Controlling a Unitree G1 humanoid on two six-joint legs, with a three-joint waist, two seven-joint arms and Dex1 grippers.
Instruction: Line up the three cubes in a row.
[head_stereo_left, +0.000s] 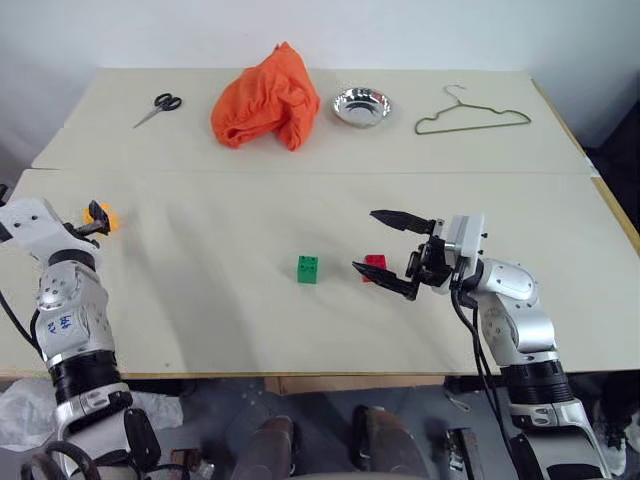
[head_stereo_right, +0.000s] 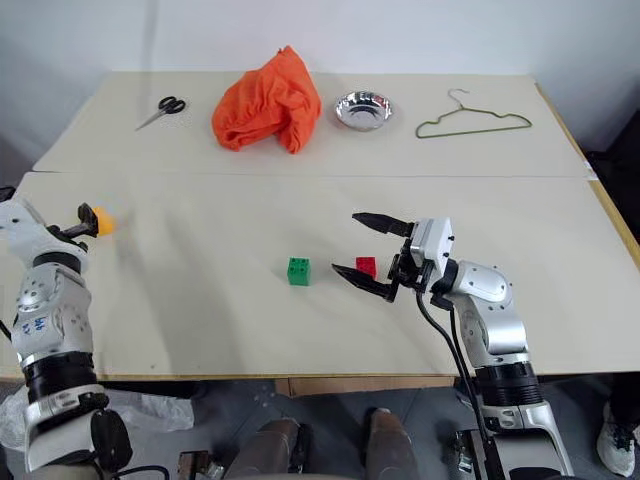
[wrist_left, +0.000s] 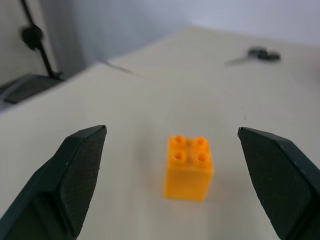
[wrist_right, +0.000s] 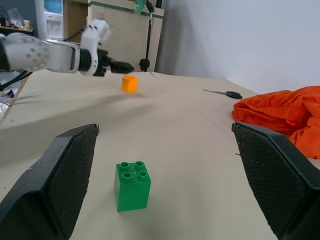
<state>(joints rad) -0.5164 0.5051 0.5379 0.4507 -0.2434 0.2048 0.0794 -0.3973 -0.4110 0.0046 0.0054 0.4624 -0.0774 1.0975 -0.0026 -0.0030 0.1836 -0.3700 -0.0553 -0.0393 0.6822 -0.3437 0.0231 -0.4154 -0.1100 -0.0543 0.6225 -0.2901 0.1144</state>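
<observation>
Three cubes sit on the table (head_stereo_left: 200, 320), one of each colour: the orange-yellow cube (wrist_left: 189, 168) far out at the left edge, the green cube (head_stereo_left: 308, 269) near the middle, and the red cube (head_stereo_left: 376, 266) just to its right, apart from it. The left gripper (wrist_left: 172, 170) has its fingers spread wide with the orange-yellow cube standing between them, untouched, while the right gripper (head_stereo_left: 390, 255) is also spread wide above the red cube, holding nothing. At the back lie one pair of scissors (head_stereo_left: 159, 108), one orange cloth (head_stereo_left: 266, 100), one steel bowl (head_stereo_left: 362, 107) and one wire hanger (head_stereo_left: 470, 116)
</observation>
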